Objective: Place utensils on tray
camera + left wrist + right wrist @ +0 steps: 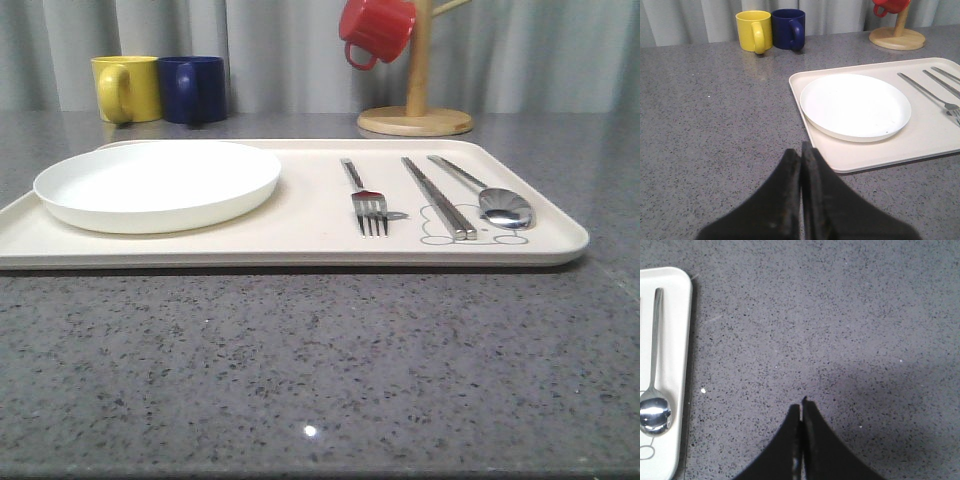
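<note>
A broad stretch of speckled grey desk (pixel 320 370) lies nearest the front camera, bare up to the near rim of the cream tray (pixel 300 255). On the tray's right half the fork (pixel 365 200), the chopsticks (pixel 438 198) and the spoon (pixel 495 195) are laid side by side, handles pointing far, with a round white plate (pixel 158 183) on the left half. The task is therefore judged to be finished or at its very end: no utensil is seen off the tray. The left pincer (pixel 801 150) is seen pressed together and empty above the desk, near the tray's near left corner; the right pincer (pixel 801 407) is likewise closed on nothing, over bare desk just right of the tray's right edge. Nothing further is judged to be called for beyond keeping both arms clear of the tray. The rabbit drawing is partly covered by the chopsticks and spoon. The red mug (pixel 375 30) and its wooden stand (pixel 416 118) are cut off at the top, and the yellow mug (pixel 127 88) and blue mug (pixel 193 88) stand far left, beyond the tray.
</note>
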Controlling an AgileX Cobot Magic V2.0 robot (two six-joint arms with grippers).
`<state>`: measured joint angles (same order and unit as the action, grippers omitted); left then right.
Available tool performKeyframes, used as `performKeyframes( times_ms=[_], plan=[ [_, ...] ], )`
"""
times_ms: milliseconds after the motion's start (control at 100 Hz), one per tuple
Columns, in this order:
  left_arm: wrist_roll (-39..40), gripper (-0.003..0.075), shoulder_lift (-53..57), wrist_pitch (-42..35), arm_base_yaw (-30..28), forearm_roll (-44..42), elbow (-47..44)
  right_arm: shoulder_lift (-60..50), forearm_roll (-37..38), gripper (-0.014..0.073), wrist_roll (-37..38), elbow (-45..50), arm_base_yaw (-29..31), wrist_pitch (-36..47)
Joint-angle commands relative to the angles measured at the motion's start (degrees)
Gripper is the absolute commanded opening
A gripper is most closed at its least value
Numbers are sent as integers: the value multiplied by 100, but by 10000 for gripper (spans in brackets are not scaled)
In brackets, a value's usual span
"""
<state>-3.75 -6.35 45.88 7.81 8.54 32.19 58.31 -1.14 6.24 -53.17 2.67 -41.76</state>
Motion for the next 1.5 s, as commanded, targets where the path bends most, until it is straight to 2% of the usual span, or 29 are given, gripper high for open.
performKeyframes(
  times_ms=[0,850,1120,1490],
  plan=[
    [1,-19,-68,-383,37,58,133,-386,-11,-74,-67,242,39,803],
    [1,-19,-68,-383,37,58,133,-5128,-5,-74,-67,4480,39,4520],
    [1,-19,-68,-383,37,58,133,-5921,-5,-74,-67,5494,39,4764],
    [1,-19,-68,-383,37,58,133,-5999,-5,-74,-67,5476,39,4594]
  ],
)
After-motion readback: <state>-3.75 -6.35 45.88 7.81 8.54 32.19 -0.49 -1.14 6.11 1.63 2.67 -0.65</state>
